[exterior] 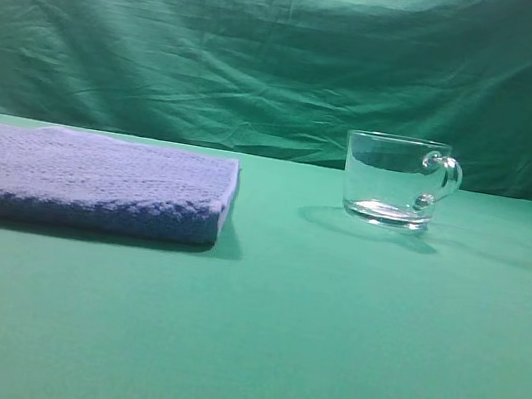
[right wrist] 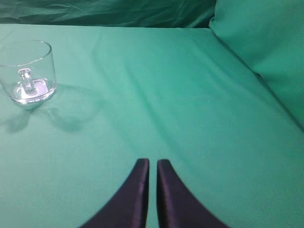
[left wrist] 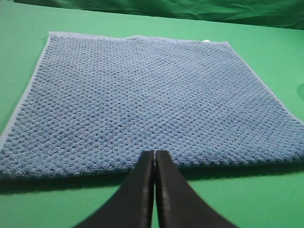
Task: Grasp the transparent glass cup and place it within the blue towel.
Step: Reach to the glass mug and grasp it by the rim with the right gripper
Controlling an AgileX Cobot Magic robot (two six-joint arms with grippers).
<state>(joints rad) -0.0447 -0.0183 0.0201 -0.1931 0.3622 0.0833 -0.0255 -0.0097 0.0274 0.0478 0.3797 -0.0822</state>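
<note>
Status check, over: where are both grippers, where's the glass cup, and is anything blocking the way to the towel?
Left gripper shut, at blue towel edge. Right gripper nearly shut, empty, short of glass cup. Cup upright on green cloth, apart from towel. Nothing between.

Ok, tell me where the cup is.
In the high view the cup stands upright on the green cloth, right of centre, apart from the towel at left; neither gripper touches it.

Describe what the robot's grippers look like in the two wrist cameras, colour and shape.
Only the fingers show. The left gripper has two smooth black fingers, broad at the bottom of the picture and tapering to narrow tips. The right gripper has the same shape, its fingers dark with a faint purplish sheen. No cables, markings or arm links are in view.
</note>
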